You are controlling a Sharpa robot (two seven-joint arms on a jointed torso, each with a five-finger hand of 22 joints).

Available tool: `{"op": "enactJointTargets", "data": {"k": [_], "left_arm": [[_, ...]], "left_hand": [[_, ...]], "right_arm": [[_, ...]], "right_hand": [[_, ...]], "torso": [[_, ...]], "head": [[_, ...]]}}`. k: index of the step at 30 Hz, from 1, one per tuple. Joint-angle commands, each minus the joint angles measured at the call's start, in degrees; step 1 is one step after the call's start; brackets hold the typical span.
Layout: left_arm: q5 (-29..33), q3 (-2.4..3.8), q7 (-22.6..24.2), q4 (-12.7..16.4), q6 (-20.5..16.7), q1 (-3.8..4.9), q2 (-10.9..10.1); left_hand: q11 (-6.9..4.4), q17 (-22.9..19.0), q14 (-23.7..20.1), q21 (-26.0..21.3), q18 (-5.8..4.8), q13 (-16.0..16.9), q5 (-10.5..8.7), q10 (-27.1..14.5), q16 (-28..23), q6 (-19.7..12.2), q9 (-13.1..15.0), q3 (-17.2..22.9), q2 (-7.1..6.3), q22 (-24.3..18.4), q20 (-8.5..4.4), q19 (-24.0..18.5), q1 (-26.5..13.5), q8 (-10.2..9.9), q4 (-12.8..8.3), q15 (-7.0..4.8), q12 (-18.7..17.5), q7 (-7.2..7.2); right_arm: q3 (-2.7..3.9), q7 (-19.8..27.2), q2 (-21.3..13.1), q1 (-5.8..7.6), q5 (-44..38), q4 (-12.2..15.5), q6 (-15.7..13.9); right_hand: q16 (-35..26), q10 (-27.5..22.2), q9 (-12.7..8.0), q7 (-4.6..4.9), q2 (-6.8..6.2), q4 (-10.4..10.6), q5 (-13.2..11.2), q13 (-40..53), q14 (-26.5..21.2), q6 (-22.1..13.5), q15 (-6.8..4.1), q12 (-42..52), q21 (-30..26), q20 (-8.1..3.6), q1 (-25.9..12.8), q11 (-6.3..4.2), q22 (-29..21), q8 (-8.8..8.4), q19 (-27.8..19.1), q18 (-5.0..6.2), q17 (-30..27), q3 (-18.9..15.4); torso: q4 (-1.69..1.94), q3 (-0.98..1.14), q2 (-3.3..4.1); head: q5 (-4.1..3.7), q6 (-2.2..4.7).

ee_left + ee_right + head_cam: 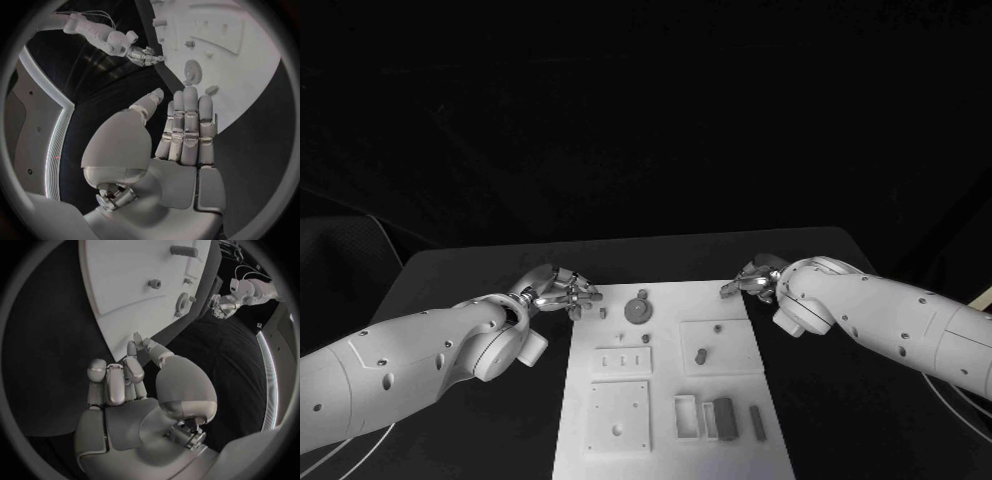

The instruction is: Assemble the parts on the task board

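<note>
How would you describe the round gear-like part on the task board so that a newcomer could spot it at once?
Start at the white task board in the middle of the black table. Go to its far end, between the two robot hands. The gear lies there, the board's only dark toothed disc; the other parts nearby are small pegs or bars.

The task board looked like smooth matt white plastic, the bench was matt black, the arms' shells were glossy white plastic, and the left hand's fingers showed brushed, satin silver metal.
</note>
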Motion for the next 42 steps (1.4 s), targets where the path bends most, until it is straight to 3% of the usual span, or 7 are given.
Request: {"op": "enactJointTargets", "data": {"k": [1, 5, 12, 20, 23, 30, 42], "left_arm": [[-4.14, 0.05, 0.39, 0.2, -2.86, 0.03, 0.51], [-9.43, 0.07, 0.18, 0.09, -5.49, 0.03, 1.38], [-26.34, 0.13, -0.29, -0.28, -14.24, 0.02, 3.93], [-38.33, 0.15, -3.92, -0.38, -18.81, 0.01, 7.82], [-39.3, 0.13, -4.72, -0.74, -19.06, 0.01, 8.93], [-40.42, 0.09, -5.63, -0.67, -19.11, -0.04, 10.7], [-40.97, 0.08, -7.09, -0.59, -17.52, -0.23, 12.6]], "left_hand": [[0.17, 0.06, -0.58, -0.29, 0.38, -0.06, 0.19, -0.4, -0.2, 0.43, 0.07, -0.15, -0.08, -0.05, 0.01, -0.4, 0.59, 0.27, -0.12, 0.02, -0.33, 0.13], [0.26, 0.14, -0.93, -0.45, 0.29, -0.1, 0.18, -0.65, -0.41, 0.44, 0.02, -0.49, -0.37, -0.13, 0.08, -0.69, 0.74, 0.15, -0.12, 0.16, -0.5, 0.15], [0.72, 0.85, -2.22, -0.96, -0.06, -0.28, 0.12, -2.28, -1.28, -1.0, -0.68, -3.87, -1.63, -0.38, 0.26, -1.97, 1.58, -1.36, -0.37, 0.64, -1.45, 0.32], [2.01, 3.44, -6.31, -2.54, -1.25, 0.59, 0.65, -10.36, -3.39, -0.37, -2.33, -11.24, -2.38, -0.83, 0.61, -5.42, 4.57, -3.02, -0.03, 1.98, -0.13, 0.31], [2.13, 5.45, -9.44, -3.39, -2.12, 1.53, 0.67, -12.37, -4.01, 0.1, -3.08, -13.83, -2.47, -0.95, 0.85, -7.8, 5.27, -3.26, 0.44, 2.76, 1.96, 0.29], [2.1, 6.28, -10.46, -3.64, -2.4, 1.96, 0.76, -12.65, -4.1, 0.07, -3.4, -14.6, -2.5, -0.97, 0.9, -8.6, 5.55, -3.4, 0.53, 2.99, 2.95, 0.36], [2.22, 7.92, -12.69, -4.12, -3.03, 2.43, 1.05, -14.29, -4.46, -0.4, -4.11, -16.48, -2.72, -0.97, 1.01, -10.26, 5.14, -3.67, 1.01, 3.44, 4.18, 0.44]], "right_arm": [[0.0, -0.29, -0.04, 0.05, 2.07, 0.48, -0.29], [0.0, -0.39, -0.25, 0.09, 4.34, 1.49, -0.23], [0.0, -0.98, -0.58, 0.14, 8.71, 4.59, -0.2], [0.0, -1.17, -0.21, 0.16, 11.44, 7.99, -0.63], [0.0, -1.17, 0.18, 0.17, 11.75, 8.94, -0.62], [0.0, -1.05, 0.89, 0.17, 11.86, 10.66, -0.76], [0.04, -0.7, 1.9, 0.15, 12.07, 13.13, -0.98]], "right_hand": [[2.0, 0.18, 0.08, 3.73, 0.08, -0.34, 0.26, -0.06, 0.32, 4.31, -0.14, 0.14, 7.73, 0.23, 0.54, -0.32, 0.08, 0.21, 0.28, 0.8, 0.04, -0.05], [2.03, 0.22, 0.09, 3.71, 0.1, -0.36, 0.26, -0.06, 0.39, 4.42, -0.14, 0.14, 7.74, 0.23, 0.56, -0.32, 0.1, 0.25, 0.29, 0.8, 0.09, -0.03], [2.05, 0.25, 0.11, 3.69, 0.13, -0.38, 0.26, -0.07, 0.45, 4.52, -0.14, 0.14, 7.74, 0.24, 0.57, -0.32, 0.11, 0.3, 0.3, 0.8, 0.14, -0.01], [2.06, 0.28, 0.12, 3.67, 0.17, -0.39, 0.26, -0.08, 0.47, 4.61, -0.14, 0.14, 7.75, 0.25, 0.6, -0.33, 0.12, 0.33, 0.31, 0.8, 0.14, 0.02], [2.05, 0.28, 0.13, 3.66, 0.17, -0.4, 0.26, -0.08, 0.44, 4.63, -0.14, 0.14, 7.75, 0.25, 0.6, -0.33, 0.12, 0.34, 0.31, 0.8, 0.09, 0.02], [2.04, 0.3, 0.13, 3.65, 0.18, -0.41, 0.26, -0.08, 0.4, 4.68, -0.15, 0.14, 7.75, 0.25, 0.61, -0.33, 0.13, 0.36, 0.31, 0.8, 0.03, 0.03], [1.99, 0.32, 0.13, 3.65, 0.2, -0.42, 0.26, -0.09, 0.25, 4.73, -0.14, 0.13, 7.75, 0.26, 0.62, -0.33, 0.14, 0.37, 0.32, 0.8, -0.19, 0.05]], "torso": [[0.03, -0.04, -0.02], [0.02, -0.06, -0.11], [-0.1, -0.07, -0.19], [-0.16, -0.26, -0.6], [-0.32, -0.38, -0.9], [-0.71, -0.65, -1.56], [-0.55, -0.57, -1.34]], "head": [[0.02, 0.14], [0.02, 0.27], [0.01, 0.59], [0.24, 0.9], [0.46, 0.87], [0.9, 0.46], [1.07, 0.79]]}}
